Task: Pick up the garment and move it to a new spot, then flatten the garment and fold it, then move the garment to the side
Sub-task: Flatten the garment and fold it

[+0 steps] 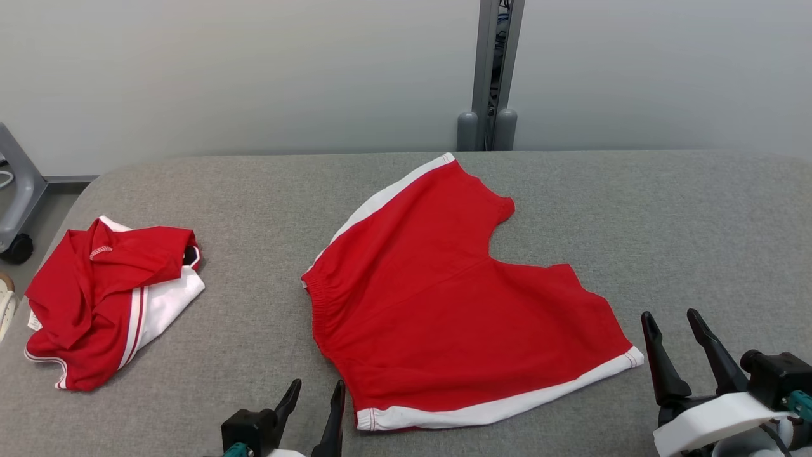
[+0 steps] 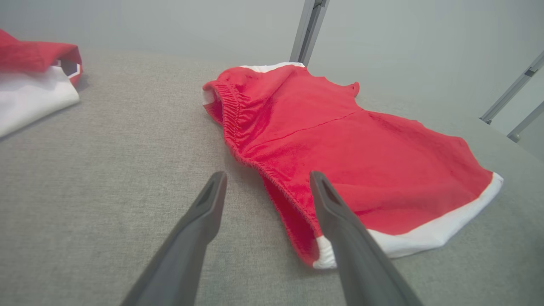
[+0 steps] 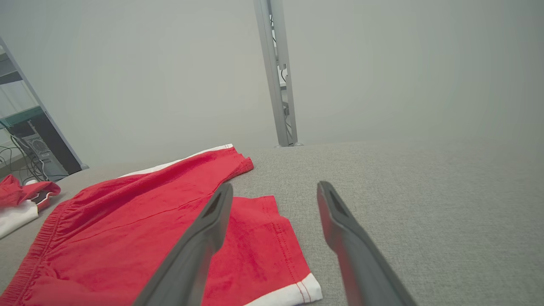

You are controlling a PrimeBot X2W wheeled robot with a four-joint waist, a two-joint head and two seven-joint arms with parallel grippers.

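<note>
On grey felt table [image 1: 254,190]: flat red shorts [image 1: 444,298], white trim, elastic waistband.

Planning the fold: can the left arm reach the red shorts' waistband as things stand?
Probably yes: the open left gripper sits right beside the waistband of the red shorts, with nothing on the table between them.
</note>
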